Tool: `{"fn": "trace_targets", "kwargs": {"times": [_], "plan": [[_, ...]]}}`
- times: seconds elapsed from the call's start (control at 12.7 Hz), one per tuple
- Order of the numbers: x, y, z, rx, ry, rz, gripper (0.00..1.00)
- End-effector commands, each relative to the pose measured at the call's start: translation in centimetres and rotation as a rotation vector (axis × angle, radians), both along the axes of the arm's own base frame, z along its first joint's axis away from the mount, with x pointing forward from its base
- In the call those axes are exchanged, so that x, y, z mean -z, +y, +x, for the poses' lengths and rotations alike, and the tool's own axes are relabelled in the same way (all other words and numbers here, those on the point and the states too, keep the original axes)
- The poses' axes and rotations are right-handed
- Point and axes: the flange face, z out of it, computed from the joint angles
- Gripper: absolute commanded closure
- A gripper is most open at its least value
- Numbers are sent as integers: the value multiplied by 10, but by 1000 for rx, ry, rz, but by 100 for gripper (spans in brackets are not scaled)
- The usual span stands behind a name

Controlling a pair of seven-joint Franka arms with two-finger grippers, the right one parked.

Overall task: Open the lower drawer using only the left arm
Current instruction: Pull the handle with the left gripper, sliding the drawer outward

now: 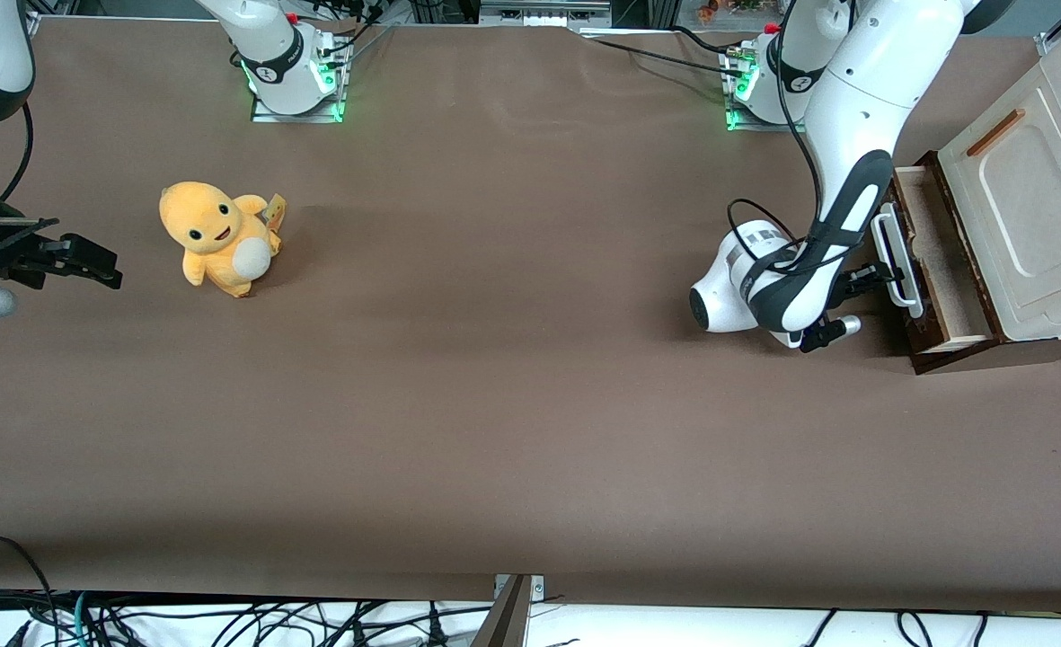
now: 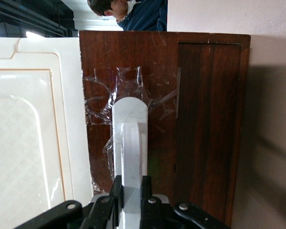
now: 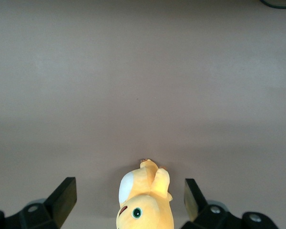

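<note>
End effector (image 2: 131,194) clamps white handle (image 2: 130,143) | front view: lower drawer (image 1: 939,265) part-open, tan inside visible

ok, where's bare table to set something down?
The wide brown table between the plush toy and the left arm is bare, as is the strip nearest the front camera. It is crowded where the gripper clamps the white handle of the open lower drawer.

— What sits on the brown counter (image 1: 530,404)?
— A yellow-orange plush toy (image 1: 218,237) with a white belly, upright, toward the parked arm's end.
— Anything else?
— A cream panel (image 1: 1029,202) with a thin orange-brown handle (image 1: 995,132).
</note>
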Motion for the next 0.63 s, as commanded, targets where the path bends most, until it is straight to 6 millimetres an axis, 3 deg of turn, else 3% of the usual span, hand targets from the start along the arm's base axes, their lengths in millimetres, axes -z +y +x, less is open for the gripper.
{"fn": "trace_targets", "kwargs": {"times": [0.0,0.55], "plan": [[-10,-18,7,-49,-11,-46,84],[-7,-21,4,-57,-2,-54,84]]}}
